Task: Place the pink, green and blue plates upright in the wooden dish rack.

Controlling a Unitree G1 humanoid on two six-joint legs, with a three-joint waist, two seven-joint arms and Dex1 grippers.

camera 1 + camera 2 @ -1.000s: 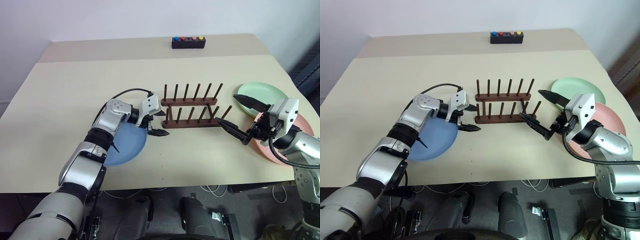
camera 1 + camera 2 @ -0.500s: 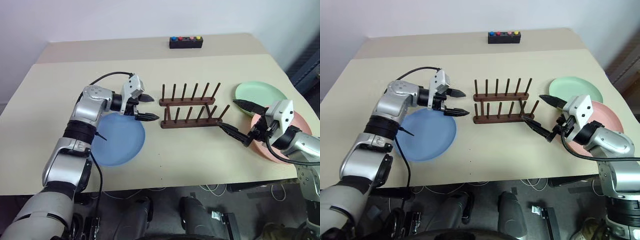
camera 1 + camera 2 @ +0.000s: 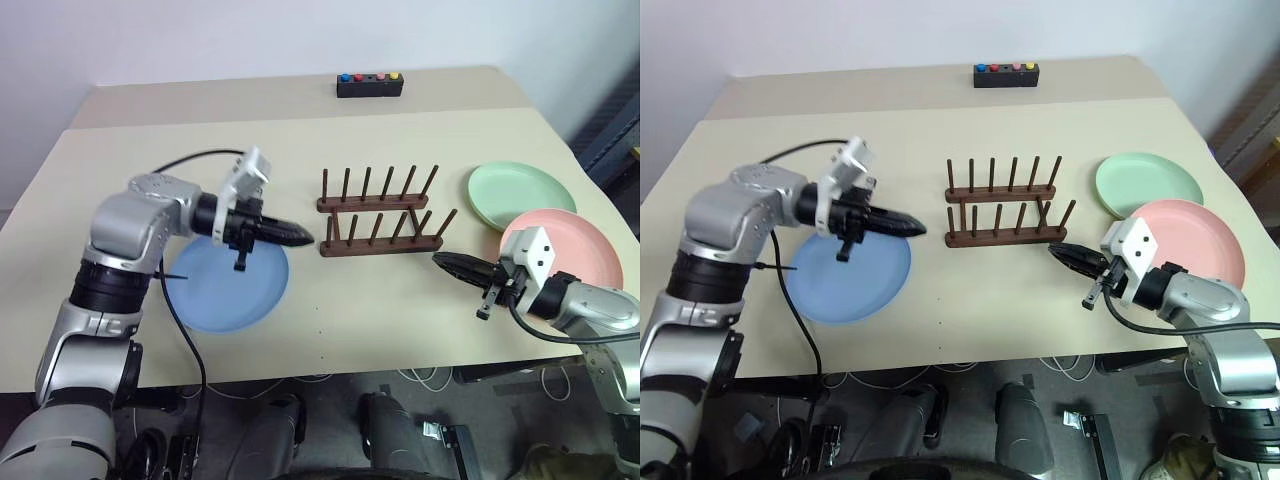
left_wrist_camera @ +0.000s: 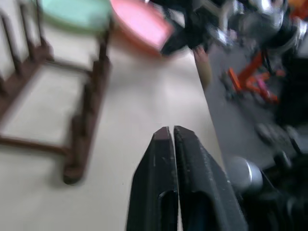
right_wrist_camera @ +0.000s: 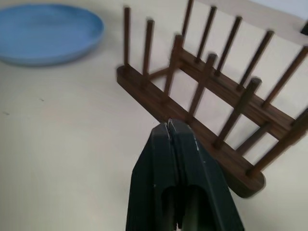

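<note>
Overhead, wooden dish rack (image 3: pixel 380 215) mid-tabletop (image 3: pixel 400 320), bare of plates; blue plate (image 3: pixel 225 285) flat toward left edge, green plate (image 3: pixel 520 195) and pink plate (image 3: pixel 560 245) flat toward right edge. Left gripper (image 4: pixel 172 132) clenched, holding nothing. Right gripper (image 5: pixel 169 126) clenched near rack, likewise unladen.

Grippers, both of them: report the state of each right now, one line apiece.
Left gripper: shut, holding nothing, above the blue plate.
Right gripper: shut, holding nothing, beside the wooden dish rack.
</note>
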